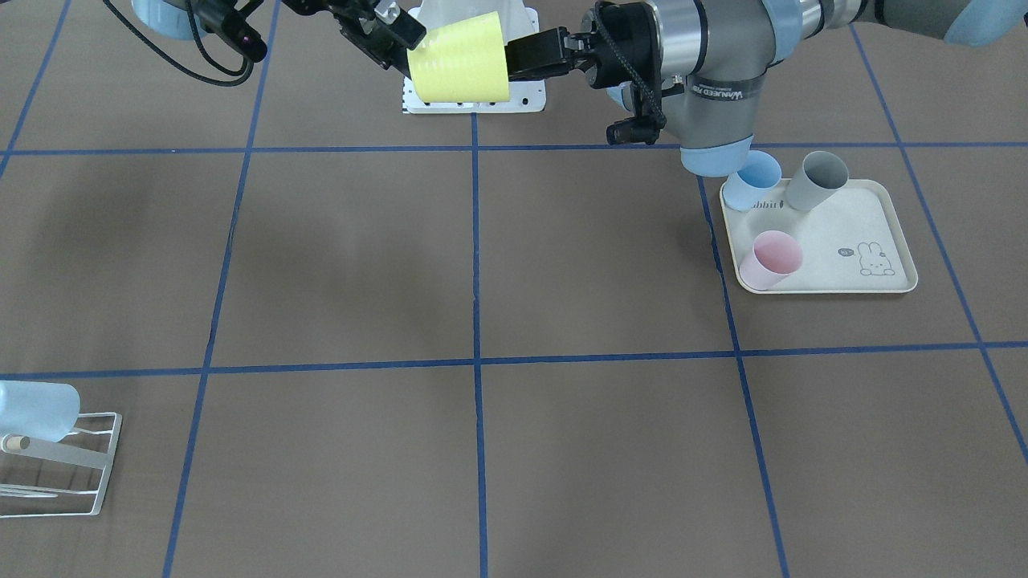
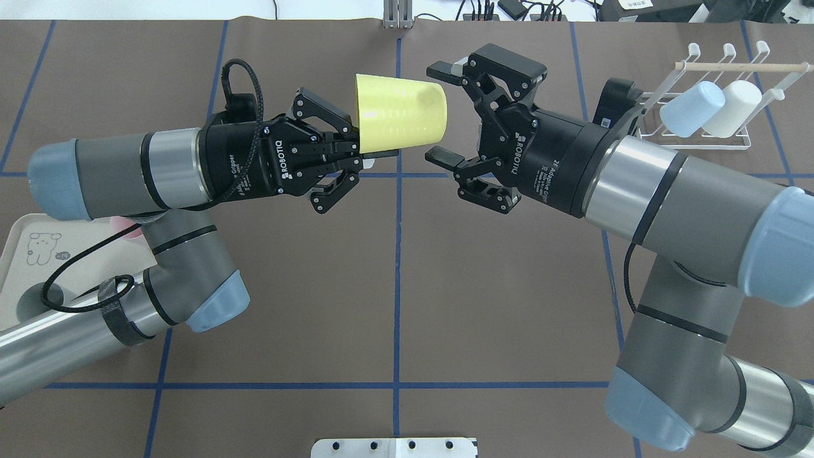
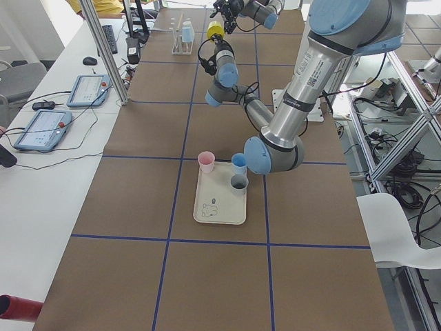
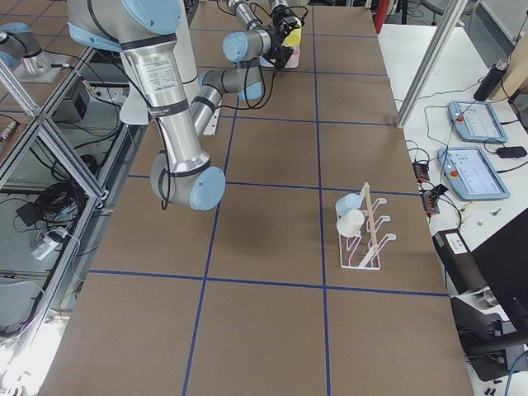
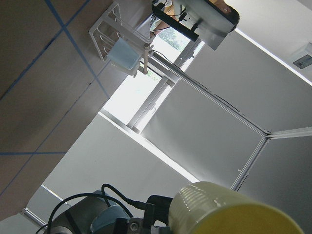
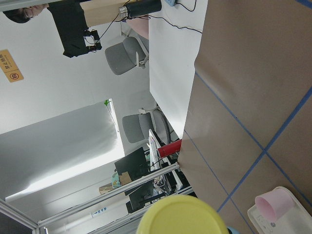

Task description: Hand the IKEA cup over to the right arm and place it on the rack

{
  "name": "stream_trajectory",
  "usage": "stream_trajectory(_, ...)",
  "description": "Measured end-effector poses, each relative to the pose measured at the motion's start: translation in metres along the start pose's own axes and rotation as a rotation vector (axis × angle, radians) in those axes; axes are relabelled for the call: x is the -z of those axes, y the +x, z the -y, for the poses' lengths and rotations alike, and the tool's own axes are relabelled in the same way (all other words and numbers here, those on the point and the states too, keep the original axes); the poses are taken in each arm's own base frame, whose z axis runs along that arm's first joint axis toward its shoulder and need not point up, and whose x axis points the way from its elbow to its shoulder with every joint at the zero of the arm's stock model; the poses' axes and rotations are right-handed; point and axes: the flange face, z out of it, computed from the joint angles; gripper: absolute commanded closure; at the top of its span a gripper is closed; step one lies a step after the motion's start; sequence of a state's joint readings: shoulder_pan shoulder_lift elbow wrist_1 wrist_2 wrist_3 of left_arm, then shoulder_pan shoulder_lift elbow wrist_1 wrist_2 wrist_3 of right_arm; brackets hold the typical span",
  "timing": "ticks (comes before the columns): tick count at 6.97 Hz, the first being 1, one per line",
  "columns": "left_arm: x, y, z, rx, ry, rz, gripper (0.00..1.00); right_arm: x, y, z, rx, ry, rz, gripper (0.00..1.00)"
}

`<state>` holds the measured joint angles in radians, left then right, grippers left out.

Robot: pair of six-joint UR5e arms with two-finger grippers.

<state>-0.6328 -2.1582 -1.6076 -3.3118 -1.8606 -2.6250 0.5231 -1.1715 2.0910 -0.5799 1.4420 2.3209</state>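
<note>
Pale yellow cup point(image 2: 399, 121); black left gripper point(image 2: 361, 147) and black right gripper point(image 2: 440, 111). Brown table point(image 2: 496, 305) with blue grid lines point(image 2: 397, 286). At two o'clock, white rack point(image 2: 731, 141) holding a light-blue cup point(image 2: 692, 108) and a white cup point(image 2: 732, 107). At eight o'clock, cream rabbit-print tray point(image 2: 16, 267).

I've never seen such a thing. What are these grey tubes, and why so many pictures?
Those are two robot arms at a table, a left arm and a right arm, each ending in a two-finger end effector. Four fixed cameras look from above, the front and both ends; two ride on the wrists. The left end effector pinches a yellow cup by its rim in mid-air. The right end effector is open at its closed end. A tray carries three cups; a wire rack holds two.
</note>
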Motion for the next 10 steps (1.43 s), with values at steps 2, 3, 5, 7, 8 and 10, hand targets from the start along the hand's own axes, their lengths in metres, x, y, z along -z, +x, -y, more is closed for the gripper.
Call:
stream_trajectory(2, -0.0014, -0.0002, -0.0022, 0.002, -0.005, -0.001, 1.0, 0.0002, -0.0007, -0.0006, 0.0, -0.001, 0.002, 0.03)
stream_trajectory(3, -0.002, -0.0008, -0.0029, 0.003, -0.007, 0.0, 1.0, 0.0001, -0.0005, -0.0005, 0.0, -0.001, 0.001, 0.04)
stream_trajectory(5, -0.0032, -0.0028, -0.0045, 0.006, -0.011, 0.002, 1.0, -0.001, 0.0006, 0.0004, 0.0, 0.001, -0.001, 0.04)
stream_trajectory(7, -0.0043, -0.0048, -0.006, 0.009, -0.015, 0.003, 1.0, -0.0019, 0.0016, 0.0011, 0.001, 0.003, -0.004, 0.3)
stream_trajectory(8, -0.0049, -0.0046, -0.0067, 0.009, -0.017, 0.003, 1.0, -0.0018, 0.0016, 0.0011, 0.001, 0.003, -0.004, 0.87)
stream_trajectory(10, -0.0059, -0.0037, -0.0078, 0.008, -0.02, 0.001, 0.38, -0.0008, 0.0014, 0.001, 0.0, 0.003, -0.003, 1.0)
